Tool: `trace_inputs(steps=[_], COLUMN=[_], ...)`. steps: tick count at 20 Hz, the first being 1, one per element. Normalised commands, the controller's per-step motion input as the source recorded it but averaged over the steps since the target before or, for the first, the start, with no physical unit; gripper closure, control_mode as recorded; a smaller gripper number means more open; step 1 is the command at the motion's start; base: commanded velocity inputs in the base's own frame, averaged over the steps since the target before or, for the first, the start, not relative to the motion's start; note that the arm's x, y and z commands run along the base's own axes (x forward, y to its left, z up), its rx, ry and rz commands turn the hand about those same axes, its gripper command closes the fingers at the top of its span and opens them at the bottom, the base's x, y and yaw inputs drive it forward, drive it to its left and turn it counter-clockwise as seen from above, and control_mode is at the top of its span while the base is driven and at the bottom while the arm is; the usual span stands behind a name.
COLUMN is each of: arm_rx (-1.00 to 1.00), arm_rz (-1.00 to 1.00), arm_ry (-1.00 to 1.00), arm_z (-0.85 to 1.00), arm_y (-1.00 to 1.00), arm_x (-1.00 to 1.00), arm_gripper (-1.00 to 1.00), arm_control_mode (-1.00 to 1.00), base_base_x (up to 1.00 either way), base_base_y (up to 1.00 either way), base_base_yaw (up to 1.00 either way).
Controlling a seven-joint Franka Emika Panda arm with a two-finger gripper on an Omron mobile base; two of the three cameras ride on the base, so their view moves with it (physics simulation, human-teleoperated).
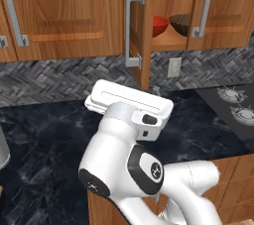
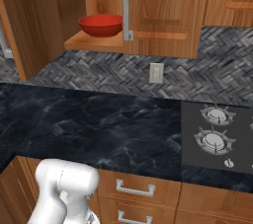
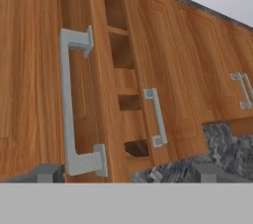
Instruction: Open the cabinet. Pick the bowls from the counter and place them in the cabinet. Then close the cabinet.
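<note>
The cabinet [image 1: 168, 40] hangs above the counter [image 1: 49, 135]. Its left door [image 1: 145, 30] is swung out, edge-on in the left base view, with its grey bar handle [image 1: 131, 26] facing left. The right door [image 1: 218, 11] covers the right half. On the lower shelf sit the red bowl [image 1: 158, 25] [image 2: 100, 24] and, to its right, the dark brown bowl [image 1: 181, 23]. In the hand view my gripper [image 3: 126, 173] is open and empty. It faces the gap between the left door handle [image 3: 74, 104] and the right door handle [image 3: 155, 117], a little away from both.
A gas hob [image 1: 235, 107] [image 2: 215, 134] is set into the counter at the right. A wall outlet [image 1: 174, 67] [image 2: 156, 72] sits on the herringbone tiles below the cabinet. More wood cabinets flank it, and drawers [image 2: 133, 188] run under the counter.
</note>
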Motion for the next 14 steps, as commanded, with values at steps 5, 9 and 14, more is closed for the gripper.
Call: trace_inputs(steps=[5,9,14], arm_rx=[-0.01,0.00,-0.01], arm_rz=[-0.03,-0.05,-0.05], arm_ry=[0.00,0.00,0.00], arm_z=[-0.09,-0.26,-0.22], arm_y=[-0.08,-0.11,-0.07], arm_x=[0.36,0.34,0.36], arm_gripper=[-1.00,-1.00,-1.00], arm_control_mode=[-1.00,-1.00,-1.00], base_base_x=[0.00,0.00,0.00], base_base_y=[0.00,0.00,0.00], base_base_yaw=[0.00,0.00,0.00])
